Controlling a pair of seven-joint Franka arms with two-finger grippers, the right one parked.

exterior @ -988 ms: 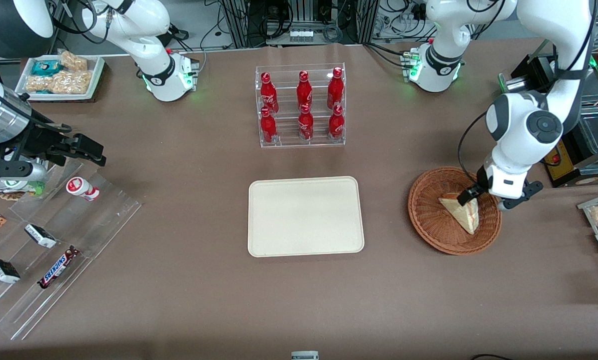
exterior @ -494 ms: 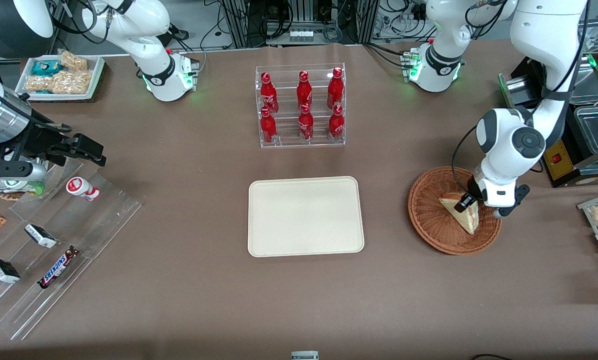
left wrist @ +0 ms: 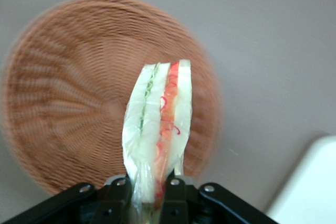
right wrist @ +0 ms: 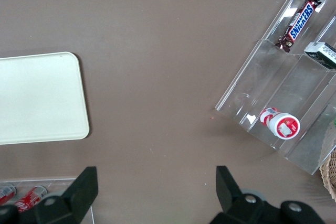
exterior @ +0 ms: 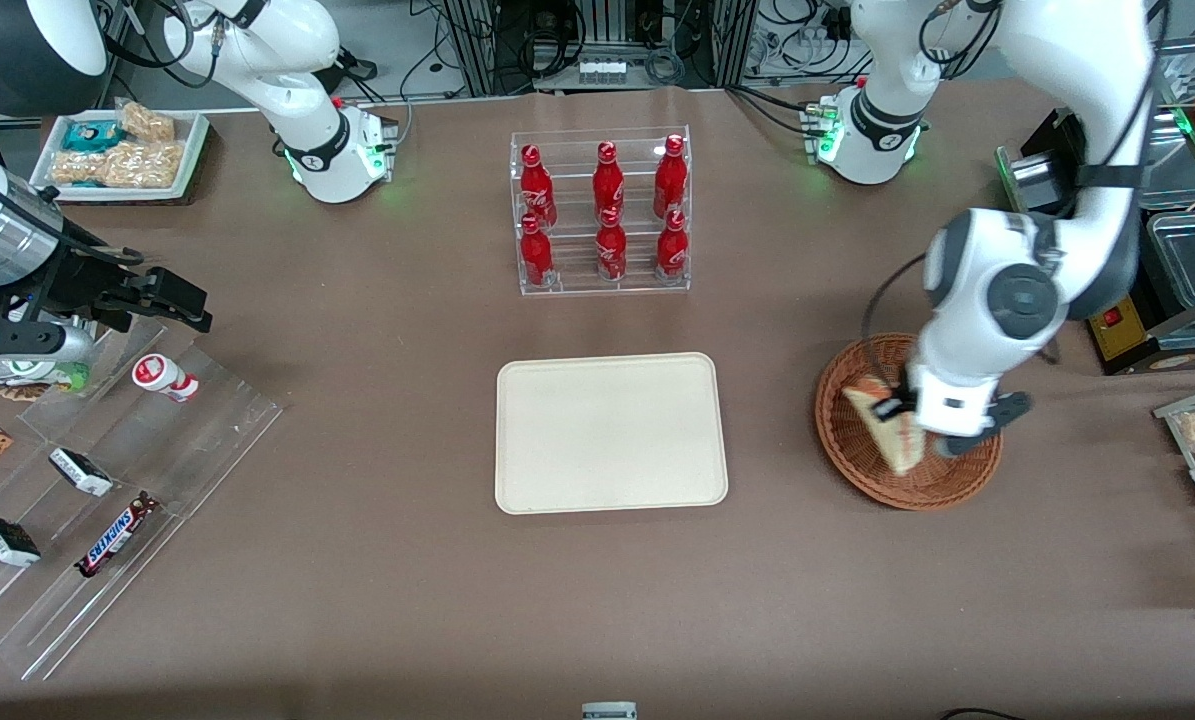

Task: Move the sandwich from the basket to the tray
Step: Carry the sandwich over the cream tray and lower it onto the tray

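Observation:
My left gripper is shut on the sandwich, a pale wedge in clear wrap with green and red filling along its edge. The sandwich hangs lifted above the reddish-brown wicker basket, over the part of it nearest the tray. The cream tray lies flat at the table's middle, toward the parked arm from the basket, with nothing on it. A corner of the tray shows in the left wrist view.
A clear rack of red bottles stands farther from the front camera than the tray. Clear acrylic racks with snack bars lie toward the parked arm's end. A white tray of packaged snacks sits near that arm's base. Metal bins stand beside the basket.
The left gripper has closed on the sandwich and lifted it off the basket floor, carrying it a little toward the tray. The arm's wrist has swung the same way.

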